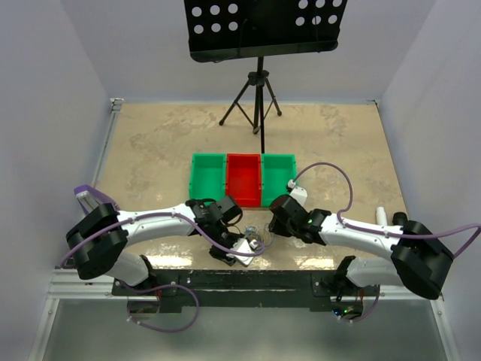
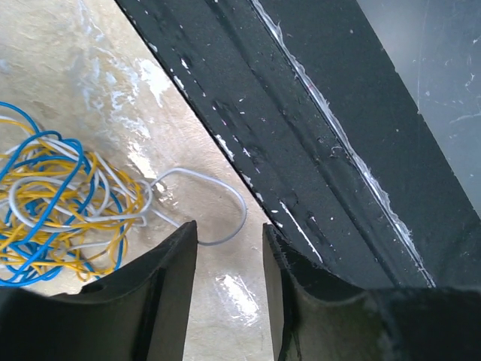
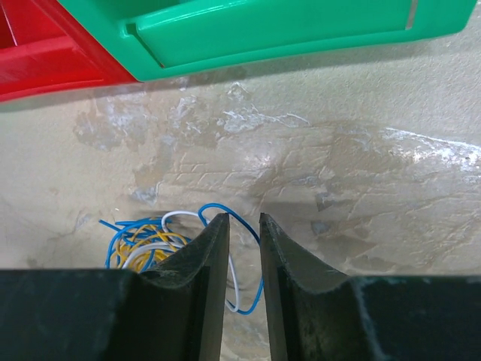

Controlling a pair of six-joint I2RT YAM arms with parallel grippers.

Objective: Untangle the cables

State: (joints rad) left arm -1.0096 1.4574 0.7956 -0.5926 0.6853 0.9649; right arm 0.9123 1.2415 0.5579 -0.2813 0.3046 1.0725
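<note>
The cables are one small tangle of thin blue, yellow and white strands (image 1: 255,239) lying on the table near its front edge, between my two grippers. In the left wrist view the tangle (image 2: 60,203) lies to the left, and one white loop (image 2: 225,218) reaches out just ahead of my fingertips. My left gripper (image 2: 229,229) is open and empty above the table. My right gripper (image 3: 243,219) is open, and a blue loop (image 3: 255,289) and a white loop (image 3: 234,282) lie on the table between its fingers. The rest of the tangle (image 3: 143,244) is to its left.
Three bins stand side by side behind the tangle: green (image 1: 208,179), red (image 1: 243,179), green (image 1: 278,179). The right wrist view shows a green bin (image 3: 285,30) and the red one (image 3: 45,60). The black front rail (image 2: 301,135) runs close to my left gripper. A tripod stand (image 1: 255,90) is at the back.
</note>
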